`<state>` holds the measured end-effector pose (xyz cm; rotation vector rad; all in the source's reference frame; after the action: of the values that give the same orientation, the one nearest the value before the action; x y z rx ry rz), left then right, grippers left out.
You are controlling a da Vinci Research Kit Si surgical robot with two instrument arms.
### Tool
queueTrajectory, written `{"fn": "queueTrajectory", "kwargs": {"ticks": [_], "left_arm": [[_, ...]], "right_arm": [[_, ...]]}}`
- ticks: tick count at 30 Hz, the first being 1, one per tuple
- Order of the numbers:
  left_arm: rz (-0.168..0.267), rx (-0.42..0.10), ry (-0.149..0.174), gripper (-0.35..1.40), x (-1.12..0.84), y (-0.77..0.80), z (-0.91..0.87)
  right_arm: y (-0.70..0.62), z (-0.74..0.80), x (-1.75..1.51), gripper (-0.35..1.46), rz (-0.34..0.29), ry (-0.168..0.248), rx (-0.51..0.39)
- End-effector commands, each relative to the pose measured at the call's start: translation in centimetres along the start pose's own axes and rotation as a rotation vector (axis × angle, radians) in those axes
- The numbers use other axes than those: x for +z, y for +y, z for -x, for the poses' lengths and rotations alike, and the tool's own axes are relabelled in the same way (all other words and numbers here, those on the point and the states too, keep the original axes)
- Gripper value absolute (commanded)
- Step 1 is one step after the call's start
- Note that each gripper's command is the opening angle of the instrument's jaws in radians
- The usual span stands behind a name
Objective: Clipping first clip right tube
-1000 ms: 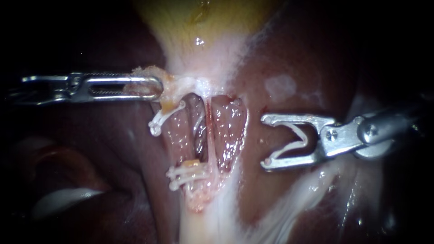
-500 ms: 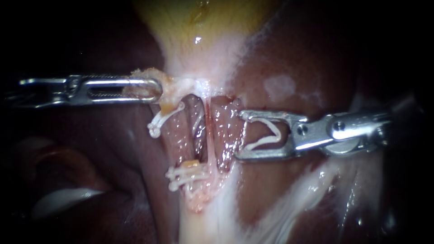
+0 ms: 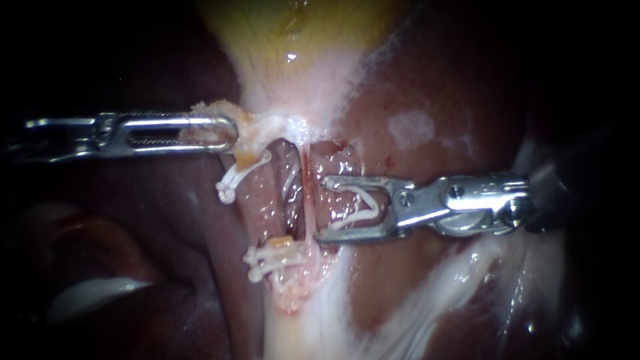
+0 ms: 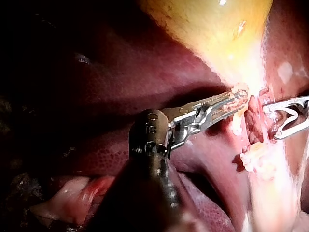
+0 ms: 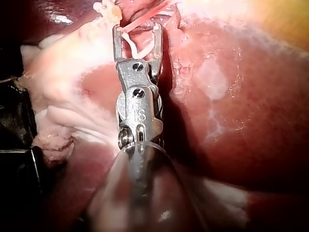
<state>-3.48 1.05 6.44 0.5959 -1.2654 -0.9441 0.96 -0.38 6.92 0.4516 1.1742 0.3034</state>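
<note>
My right instrument (image 3: 325, 208), in from 3 o'clock: jaws apart, carrying the open white V-shaped plastic clip (image 3: 357, 205). The glistening pink right tube (image 3: 333, 159) appears to sit just beyond their tips. Step: seating the clip. Next: advance until the tube is fully inside, then squeeze. Farther off at 9 o'clock, my left instrument (image 3: 225, 131) is clamped on the pale fibrous tissue flap (image 3: 257, 125) under the yellow gallbladder (image 3: 280, 40).

We see the light fall only on the middle of the endoscope view, and around it everything sinks into darkness. The wet liver (image 3: 427, 87) lies dark red, catches the light in small glints and bears one pale patch (image 3: 411, 127). At its upper edge the yellow gallbladder (image 3: 300, 27) glows brightest. In the left wrist view the liver's far side fades to black.
</note>
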Motion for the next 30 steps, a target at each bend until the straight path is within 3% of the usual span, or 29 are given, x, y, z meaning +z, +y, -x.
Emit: {"fn": "queueTrajectory", "kwargs": {"ticks": [1,13,21,27,30], "left_arm": [[0.0,0.0,0.0,-0.35,0.0,0.0,0.0],[0.0,0.0,0.001,-0.35,0.0,0.0,0.0],[-0.002,0.001,0.002,-0.35,-0.02,0.02,0.0],[-0.005,0.001,0.003,-0.35,-0.06,0.07,0.0],[-0.003,0.001,0.002,-0.35,-0.06,0.09,0.0]], "right_arm": [[0.0,0.01,0.02,0.47,-0.004,0.001,0.003],[0.02,0.12,0.37,0.46,-0.055,0.027,0.056],[-0.01,0.13,0.39,0.45,-0.131,0.116,0.132],[-0.09,0.09,0.41,0.44,-0.202,0.155,0.184],[-0.12,0.08,0.45,0.43,-0.219,0.154,0.189]]}}
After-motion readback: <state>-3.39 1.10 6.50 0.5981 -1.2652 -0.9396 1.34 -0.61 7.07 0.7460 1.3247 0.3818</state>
